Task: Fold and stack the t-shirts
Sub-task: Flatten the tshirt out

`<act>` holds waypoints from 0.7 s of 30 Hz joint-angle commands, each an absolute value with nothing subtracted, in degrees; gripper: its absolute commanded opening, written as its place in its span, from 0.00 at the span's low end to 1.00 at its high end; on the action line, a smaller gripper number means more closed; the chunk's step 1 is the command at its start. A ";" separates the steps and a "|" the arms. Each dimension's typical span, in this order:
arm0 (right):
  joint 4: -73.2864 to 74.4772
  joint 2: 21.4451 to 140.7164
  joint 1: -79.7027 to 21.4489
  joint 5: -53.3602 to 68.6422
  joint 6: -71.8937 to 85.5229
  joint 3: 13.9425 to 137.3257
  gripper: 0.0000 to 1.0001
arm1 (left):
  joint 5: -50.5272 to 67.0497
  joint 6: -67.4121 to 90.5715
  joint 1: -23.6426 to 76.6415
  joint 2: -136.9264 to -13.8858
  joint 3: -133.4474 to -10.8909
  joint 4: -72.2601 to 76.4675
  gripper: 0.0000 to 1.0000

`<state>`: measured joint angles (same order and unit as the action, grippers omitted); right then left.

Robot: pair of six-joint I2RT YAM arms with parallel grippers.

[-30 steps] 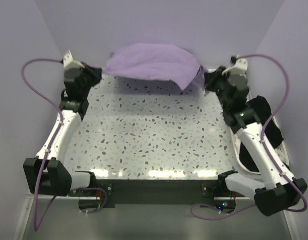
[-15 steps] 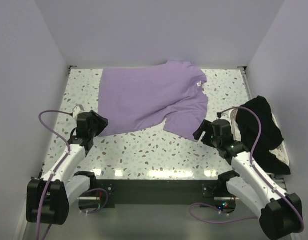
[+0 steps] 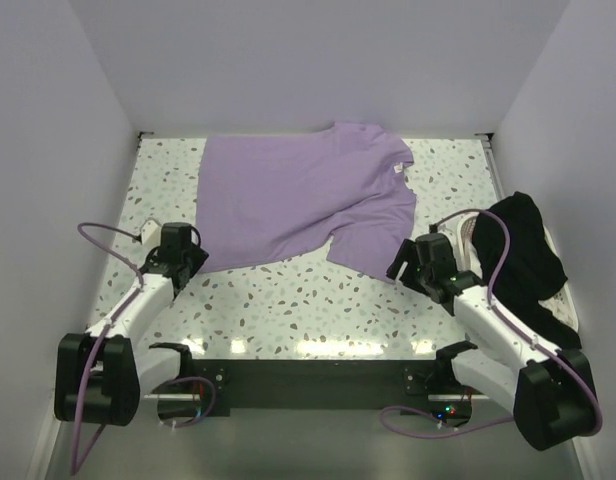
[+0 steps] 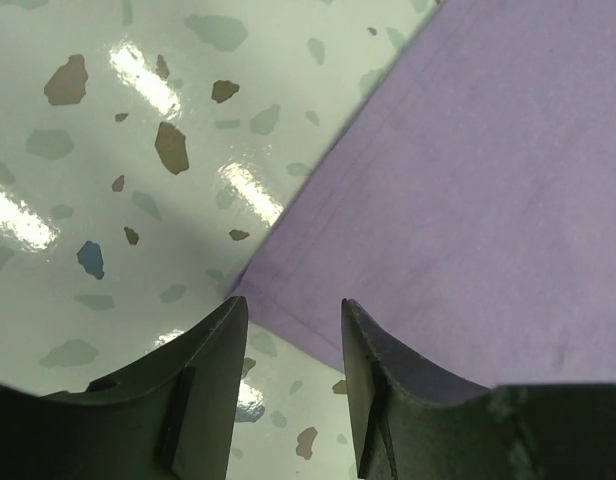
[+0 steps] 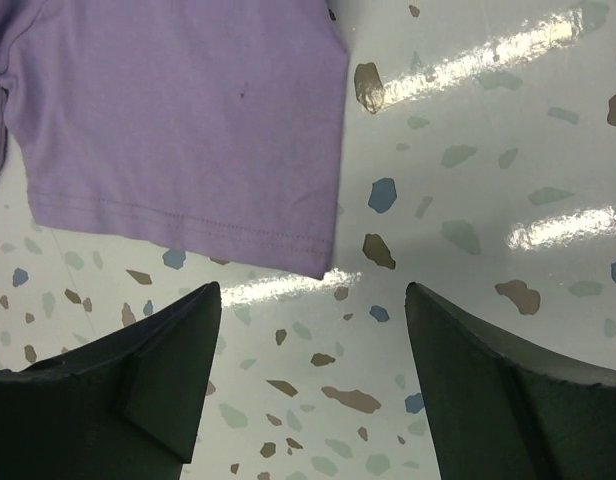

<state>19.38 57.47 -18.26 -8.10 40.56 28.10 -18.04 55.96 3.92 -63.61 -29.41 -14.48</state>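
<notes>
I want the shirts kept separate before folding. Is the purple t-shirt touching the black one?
Apart. The top view shows bare speckled table between the purple t-shirt and the black t-shirt, heaped at the right edge.

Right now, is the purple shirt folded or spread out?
Spread out: the purple shirt lies opened flat across the table, with no tidy folds.

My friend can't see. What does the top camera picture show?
A pale purple t-shirt lies spread out on a speckled table. The left gripper and right gripper sit low by its near corners, and a black t-shirt is heaped at the right edge.
</notes>
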 commanded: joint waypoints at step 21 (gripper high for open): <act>12.66 67.41 -18.19 -12.57 41.66 33.31 0.77 | -23.73 63.28 7.21 -76.46 -29.71 -11.51 0.33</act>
<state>16.03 66.54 -18.26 -11.00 40.60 30.48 -21.34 62.00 6.85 -74.35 -29.52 -11.75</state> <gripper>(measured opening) 0.772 0.357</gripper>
